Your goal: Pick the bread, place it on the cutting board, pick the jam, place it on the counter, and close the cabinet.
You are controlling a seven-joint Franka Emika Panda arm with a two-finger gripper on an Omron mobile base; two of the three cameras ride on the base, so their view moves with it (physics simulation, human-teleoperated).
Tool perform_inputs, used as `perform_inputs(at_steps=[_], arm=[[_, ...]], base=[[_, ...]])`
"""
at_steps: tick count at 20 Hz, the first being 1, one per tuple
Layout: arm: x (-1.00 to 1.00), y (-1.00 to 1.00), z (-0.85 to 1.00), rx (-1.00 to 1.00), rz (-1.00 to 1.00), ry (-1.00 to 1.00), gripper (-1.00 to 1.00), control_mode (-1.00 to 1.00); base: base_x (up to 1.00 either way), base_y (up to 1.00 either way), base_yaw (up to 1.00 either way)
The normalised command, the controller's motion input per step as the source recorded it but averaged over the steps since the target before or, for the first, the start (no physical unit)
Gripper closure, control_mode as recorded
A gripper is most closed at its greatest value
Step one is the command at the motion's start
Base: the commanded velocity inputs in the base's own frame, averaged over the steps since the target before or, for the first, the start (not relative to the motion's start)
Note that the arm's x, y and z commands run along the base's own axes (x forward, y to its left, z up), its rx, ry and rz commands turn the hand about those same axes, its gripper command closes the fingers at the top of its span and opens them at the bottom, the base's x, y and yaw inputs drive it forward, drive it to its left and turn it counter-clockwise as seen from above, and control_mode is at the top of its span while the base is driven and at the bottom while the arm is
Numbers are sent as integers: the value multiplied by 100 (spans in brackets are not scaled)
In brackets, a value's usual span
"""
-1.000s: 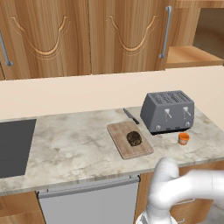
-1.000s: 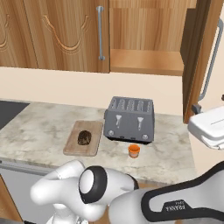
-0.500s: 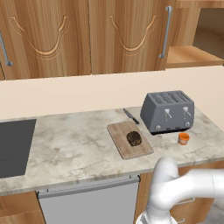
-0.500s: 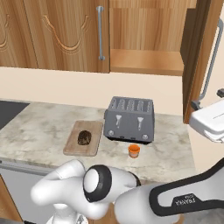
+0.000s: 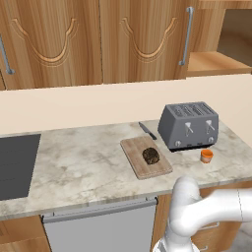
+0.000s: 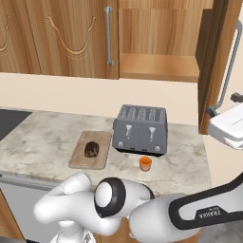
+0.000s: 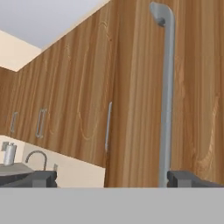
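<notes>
Bread (image 5: 150, 156): one dark brown, lumpy ball, resting on the cutting board (image 5: 138, 162), toward the board's toaster-side half. Cutting board: flat light wood with visible grain, lying on the counter (image 5: 88, 162), just left of the toaster (image 5: 189, 125) in the left base view. Jam (image 5: 206, 155): one small orange jar, upright on the counter in front of the toaster's right end, apart from the board. Counter: beige-grey marbled stone with a pale front edge. Knife (image 5: 147, 131): dark, lying on the counter between the board's far corner and the toaster. Cooktop (image 5: 15, 165): black panel set in the counter at far left. Cabinet (image 6: 156, 47): brown wooden wall unit; its right compartment stands open, showing a bare wooden shelf, with the door (image 6: 220, 61) swung out toward the camera, its long grey bar handle (image 6: 230, 61) facing right. Neighbouring doors, with carved curved lines, are shut. Gripper (image 7: 111, 178): jaws spread wide and holding nothing; in the hand view the two dark fingertips (image 7: 39, 178) flank a wood door face, the right tip just at the foot of the vertical grey handle. Faucet (image 7: 37, 158): small, curved, in the distance at lower left of the hand view.
</notes>
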Motion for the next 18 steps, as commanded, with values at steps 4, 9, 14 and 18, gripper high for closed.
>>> perform_inputs(at_steps=[4, 9, 14, 18], arm=[[0, -6, 0, 0, 7, 0, -100, -100], [0, -16, 0, 0, 4, 0, -100, -100], [0, -18, 0, 1, 3, 0, -100, -100], [0, -23, 0, 1, 4, 0, -100, -100]], base=[[0, 0, 0], [0, 0, 0], [0, 0, 0], [0, 0, 0]])
